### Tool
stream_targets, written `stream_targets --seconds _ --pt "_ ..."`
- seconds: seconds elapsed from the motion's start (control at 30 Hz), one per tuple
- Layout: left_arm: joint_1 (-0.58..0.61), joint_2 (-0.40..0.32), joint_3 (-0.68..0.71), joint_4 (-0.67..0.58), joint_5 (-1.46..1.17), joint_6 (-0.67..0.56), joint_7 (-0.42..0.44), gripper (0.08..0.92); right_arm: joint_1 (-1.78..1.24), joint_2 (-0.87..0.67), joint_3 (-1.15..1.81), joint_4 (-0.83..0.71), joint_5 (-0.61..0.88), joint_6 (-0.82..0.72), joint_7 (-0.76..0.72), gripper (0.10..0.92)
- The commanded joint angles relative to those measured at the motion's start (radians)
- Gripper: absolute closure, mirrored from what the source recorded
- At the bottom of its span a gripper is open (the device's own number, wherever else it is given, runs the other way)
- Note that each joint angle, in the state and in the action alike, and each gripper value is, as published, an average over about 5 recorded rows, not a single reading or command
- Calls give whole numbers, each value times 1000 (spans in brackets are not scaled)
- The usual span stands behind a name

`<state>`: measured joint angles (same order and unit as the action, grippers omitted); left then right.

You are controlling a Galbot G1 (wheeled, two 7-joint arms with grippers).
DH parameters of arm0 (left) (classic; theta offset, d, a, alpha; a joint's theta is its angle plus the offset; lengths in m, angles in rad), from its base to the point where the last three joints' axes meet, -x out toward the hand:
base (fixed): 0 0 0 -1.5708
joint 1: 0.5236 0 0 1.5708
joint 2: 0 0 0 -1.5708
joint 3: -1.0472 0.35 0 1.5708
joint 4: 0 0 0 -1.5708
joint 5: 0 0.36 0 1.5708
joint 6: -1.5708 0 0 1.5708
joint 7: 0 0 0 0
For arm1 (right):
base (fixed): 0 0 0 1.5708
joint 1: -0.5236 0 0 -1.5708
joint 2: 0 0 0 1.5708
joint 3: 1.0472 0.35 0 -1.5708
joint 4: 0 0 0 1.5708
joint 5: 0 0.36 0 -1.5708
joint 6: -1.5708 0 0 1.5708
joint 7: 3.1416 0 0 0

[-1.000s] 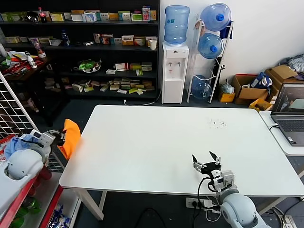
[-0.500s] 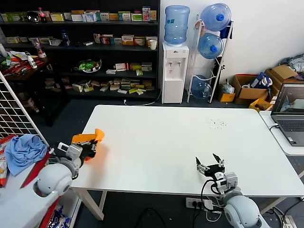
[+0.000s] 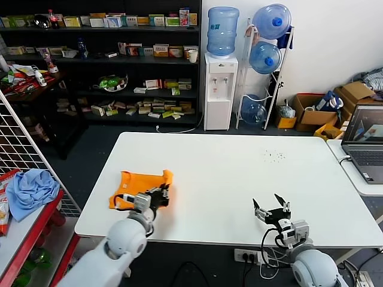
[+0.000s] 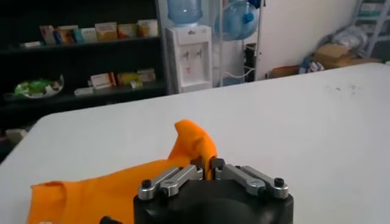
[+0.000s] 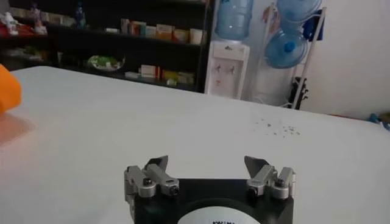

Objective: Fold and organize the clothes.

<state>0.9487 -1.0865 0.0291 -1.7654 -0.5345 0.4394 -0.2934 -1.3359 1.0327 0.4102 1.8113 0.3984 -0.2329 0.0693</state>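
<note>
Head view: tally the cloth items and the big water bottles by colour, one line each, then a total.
Orange cloth: 1, the T-shirt on the white table, pinched by the left gripper.
Light blue cloth: 1, the cloth on the red rack beside the table.
Blue water bottles: 4, one on the dispenser, three in the stand.
Total: 6.

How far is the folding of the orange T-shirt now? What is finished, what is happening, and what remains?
Done: the orange T-shirt is on the white table, near its left edge. In hand: the left gripper is shut on a raised pinch of its fabric. Left: the shirt lies fairly flat, with no tidy fold visible, so folding remains. The right gripper waits open above the table's near edge, apart from the shirt.
</note>
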Motion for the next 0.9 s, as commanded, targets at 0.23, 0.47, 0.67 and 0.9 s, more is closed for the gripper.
stream_targets --seconds 0.23,0.47,0.67,0.9 --pt "-84 -554 104 335 142 -139 -48 846 -27 -37 73 -26 18 28 -7 203" --pt "-89 -560 126 374 103 -304 13 815 -34 -41 90 -25 23 29 -3 203" --pt "-33 -402 142 246 104 -413 112 651 -27 -30 104 -29 21 29 -31 203" --pt "102 -133 13 152 234 -568 139 452 -10 20 136 -33 -27 40 -109 203"
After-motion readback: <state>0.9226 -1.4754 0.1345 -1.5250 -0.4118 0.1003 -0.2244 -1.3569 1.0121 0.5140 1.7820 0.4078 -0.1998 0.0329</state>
